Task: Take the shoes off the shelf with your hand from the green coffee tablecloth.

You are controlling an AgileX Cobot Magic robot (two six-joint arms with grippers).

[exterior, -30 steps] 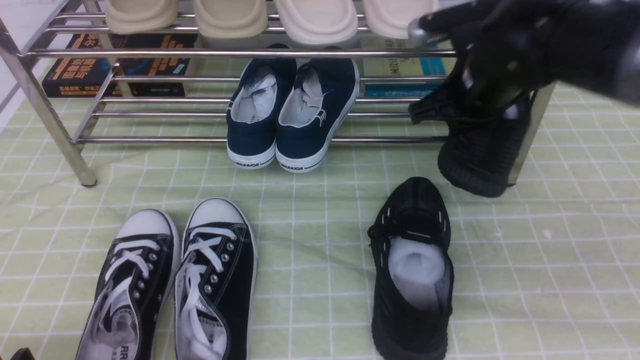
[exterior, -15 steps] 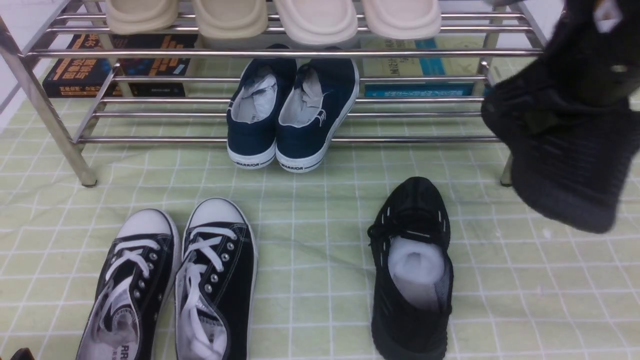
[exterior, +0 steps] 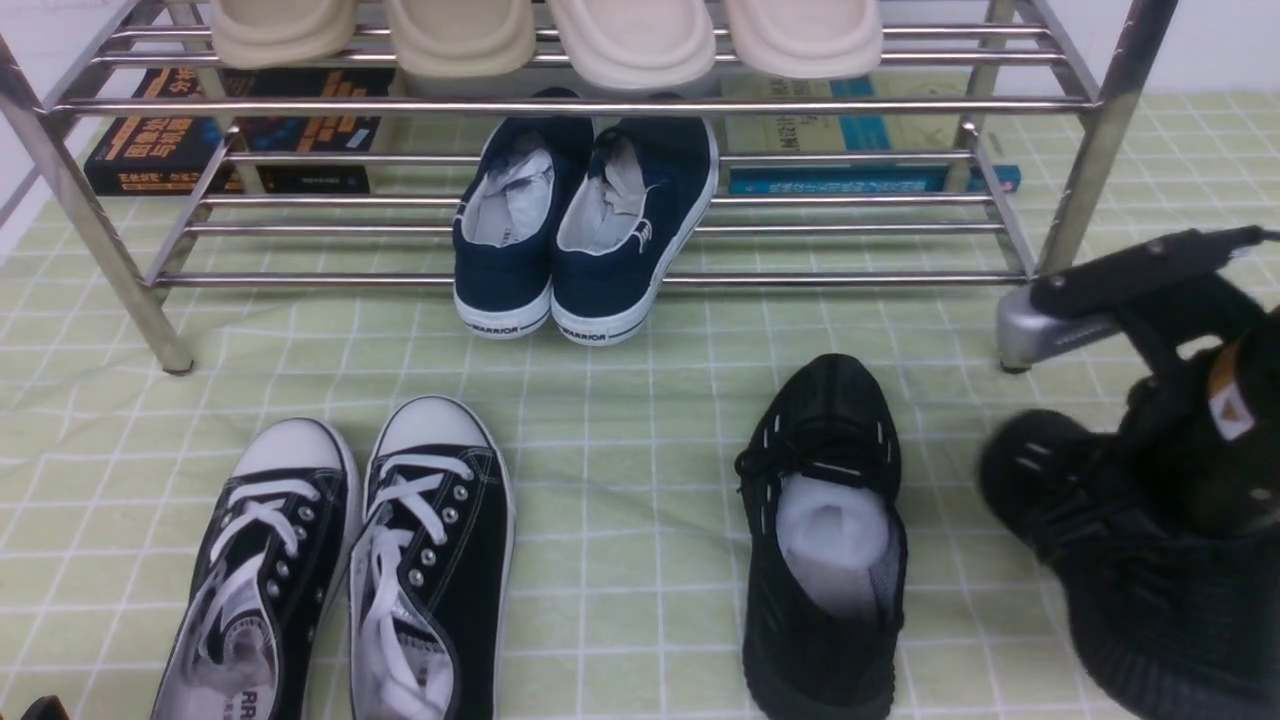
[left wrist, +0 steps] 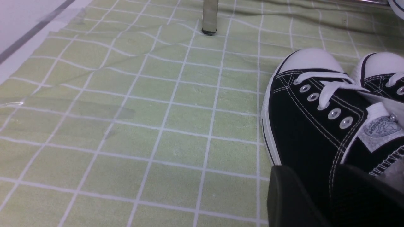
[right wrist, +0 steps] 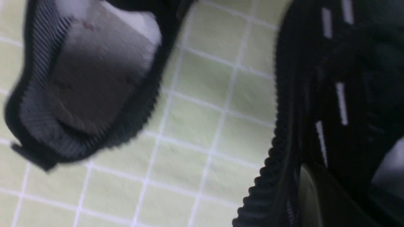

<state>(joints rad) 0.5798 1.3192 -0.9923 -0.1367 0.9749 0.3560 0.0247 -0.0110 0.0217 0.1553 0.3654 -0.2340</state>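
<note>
1. The shoes (exterior: 820, 540): one lies on the green checked cloth (exterior: 620, 480) in front of the shelf (exterior: 600, 105), white stuffing showing.
2. Your right hand (exterior: 1190, 390) grips the other shoe (exterior: 1150, 600) by its opening, low over the cloth.
3. You see only the fingers of the left gripper (left wrist: 284, 198), and its opening can't be told.
4. The navy pair (exterior: 585, 240) on the lower tier reads "WARRIOR" on both heels.

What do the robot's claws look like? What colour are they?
The right claw is mostly black and chunky, with a silver-grey rounded piece, a thin black cable and a small orange-and-white tag. Of the left claw only two smooth black fingers show.
</note>
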